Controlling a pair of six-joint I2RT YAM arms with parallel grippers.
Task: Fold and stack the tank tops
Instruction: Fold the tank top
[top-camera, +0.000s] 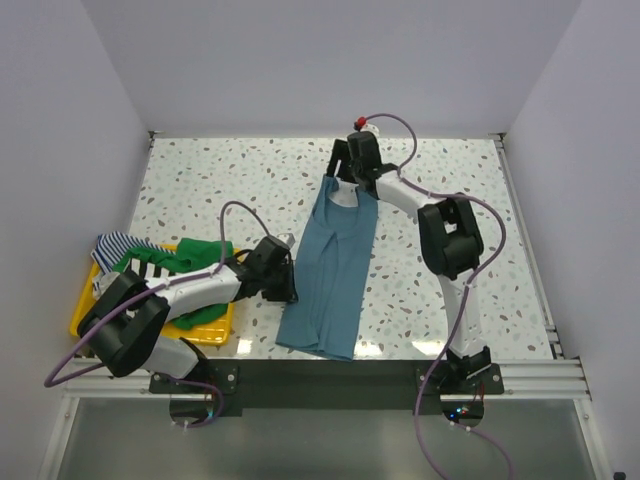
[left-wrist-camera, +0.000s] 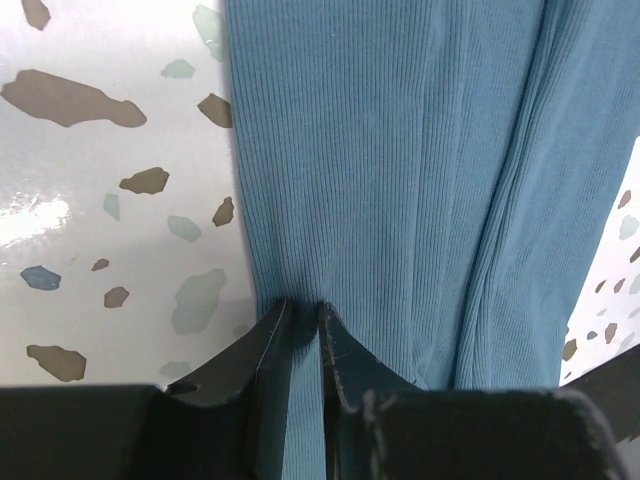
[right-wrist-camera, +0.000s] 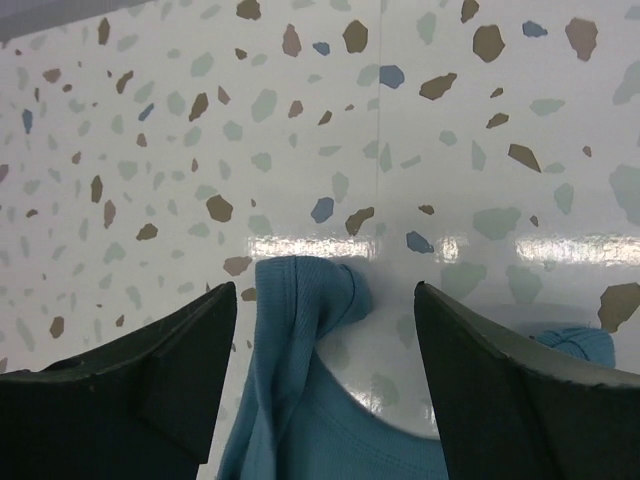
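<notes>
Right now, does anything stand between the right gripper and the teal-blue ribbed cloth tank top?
Nothing visible does. The right gripper stands open over the teal-blue ribbed cloth tank top; its bunched shoulder strap lies on the speckled table between the fingers.

Yellow tray (top-camera: 82, 300) partly under left arm (top-camera: 190, 290), teal tank top (left-wrist-camera: 400, 180) partly under grippers

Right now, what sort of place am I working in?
Most likely a robot test cell, not a home: plain white walls box in a speckled tabletop, with a yellow tray of clothes near the teal tank top.
</notes>
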